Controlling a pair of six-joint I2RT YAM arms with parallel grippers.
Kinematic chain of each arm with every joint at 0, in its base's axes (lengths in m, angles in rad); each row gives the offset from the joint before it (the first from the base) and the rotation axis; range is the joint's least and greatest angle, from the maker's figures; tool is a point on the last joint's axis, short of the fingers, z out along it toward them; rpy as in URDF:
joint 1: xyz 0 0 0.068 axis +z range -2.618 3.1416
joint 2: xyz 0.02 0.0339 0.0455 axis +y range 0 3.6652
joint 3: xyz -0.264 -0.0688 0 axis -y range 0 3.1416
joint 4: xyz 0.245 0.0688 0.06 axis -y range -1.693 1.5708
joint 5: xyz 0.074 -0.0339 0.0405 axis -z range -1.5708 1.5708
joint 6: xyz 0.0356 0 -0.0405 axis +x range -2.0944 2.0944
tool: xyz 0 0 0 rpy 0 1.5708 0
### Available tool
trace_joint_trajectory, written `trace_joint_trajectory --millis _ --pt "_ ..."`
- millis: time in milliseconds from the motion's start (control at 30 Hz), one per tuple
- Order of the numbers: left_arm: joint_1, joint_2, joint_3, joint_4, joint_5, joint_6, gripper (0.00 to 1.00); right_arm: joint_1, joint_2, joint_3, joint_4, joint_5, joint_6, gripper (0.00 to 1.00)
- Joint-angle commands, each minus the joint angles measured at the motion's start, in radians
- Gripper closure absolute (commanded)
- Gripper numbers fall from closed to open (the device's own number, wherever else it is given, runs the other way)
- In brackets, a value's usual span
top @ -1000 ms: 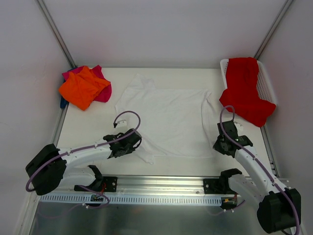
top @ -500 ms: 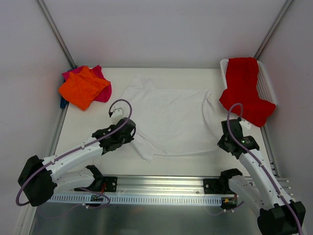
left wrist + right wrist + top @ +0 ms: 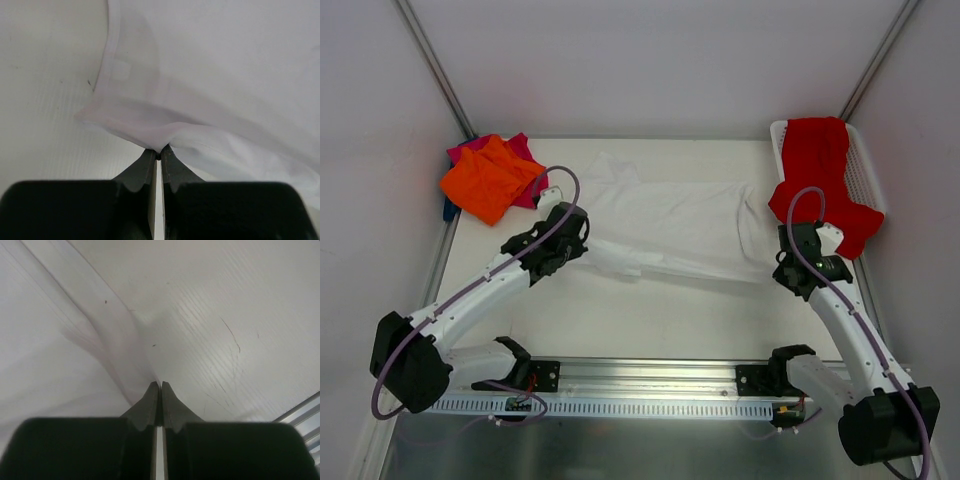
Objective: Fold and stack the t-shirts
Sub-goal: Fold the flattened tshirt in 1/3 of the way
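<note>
Left gripper (image 3: 159, 150) and right gripper (image 3: 160, 385), jaws pinching the near hem of the soft white cloth t-shirt (image 3: 670, 215), hold it raised for folding.

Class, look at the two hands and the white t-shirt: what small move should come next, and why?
Probably move the left hand and right hand a little toward the back of the table. Each is shut on the near hem of the white t-shirt, lifted only partway over the cloth; the hem has not yet met the far edge.
</note>
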Motion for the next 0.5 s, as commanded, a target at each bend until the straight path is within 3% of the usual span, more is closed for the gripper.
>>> trace_joint_trajectory --millis 0,467 --pt "0.043 0.048 0.082 0.004 0.028 0.065 1.00 -0.019 0.064 0.070 0.046 0.034 -0.043 0.99" --pt "0.189 0.354 0.308 0.070 0.089 0.102 1.00 -0.033 0.430 0.251 0.195 0.045 -0.107 0.99"
